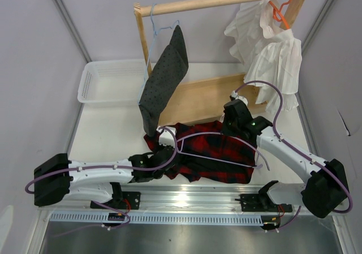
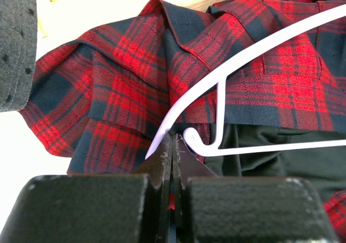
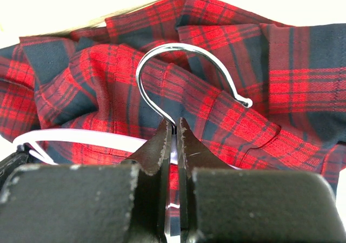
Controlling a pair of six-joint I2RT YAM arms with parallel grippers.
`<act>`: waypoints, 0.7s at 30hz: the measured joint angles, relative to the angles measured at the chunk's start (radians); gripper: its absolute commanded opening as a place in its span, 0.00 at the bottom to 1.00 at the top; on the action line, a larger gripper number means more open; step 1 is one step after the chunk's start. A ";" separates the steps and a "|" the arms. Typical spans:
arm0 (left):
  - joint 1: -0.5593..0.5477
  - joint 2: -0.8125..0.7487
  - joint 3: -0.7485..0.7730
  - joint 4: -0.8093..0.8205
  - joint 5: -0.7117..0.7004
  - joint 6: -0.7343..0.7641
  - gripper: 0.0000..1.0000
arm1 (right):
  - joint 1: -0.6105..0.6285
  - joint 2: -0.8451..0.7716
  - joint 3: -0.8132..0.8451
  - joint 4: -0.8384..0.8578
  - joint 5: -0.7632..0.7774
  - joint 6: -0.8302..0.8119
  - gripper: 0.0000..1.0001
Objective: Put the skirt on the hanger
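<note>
Item: soft red-and-dark-navy plaid fabric skirt with black lining, lying crumpled on the white surface between the two arms, just in front of the wooden rack's base board. Thin pale lilac plastic hanger lies across the skirt, on top of the fabric. Left hand: fingers pressed together on the hanger's lilac arm, beside a small notch hook, at the skirt's left edge, with plaid fabric directly beneath. Right hand: fingers closed on the foot of the hanger's silver metal hook, which arches up over the plaid folds at the skirt's far right side. Containers: white slotted plastic basket at the far left of the surface, well apart from the skirt. Light wooden clothes rack behind carries a light blue hanger bearing a dark grey speckled garment, whose lower end hangs near the skirt, and an orange hanger bearing a white ruffled garment.
</note>
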 measured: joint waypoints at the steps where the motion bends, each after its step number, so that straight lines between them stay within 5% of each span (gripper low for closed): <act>1: 0.001 0.000 -0.003 0.005 -0.002 0.000 0.00 | 0.000 0.000 0.000 0.000 -0.006 0.000 0.00; 13: 0.002 0.027 -0.026 0.085 -0.040 0.000 0.00 | -0.002 -0.013 0.000 -0.001 -0.094 0.011 0.00; 21: 0.003 -0.101 -0.122 0.132 -0.042 -0.006 0.00 | 0.012 -0.072 0.000 -0.003 -0.183 0.027 0.00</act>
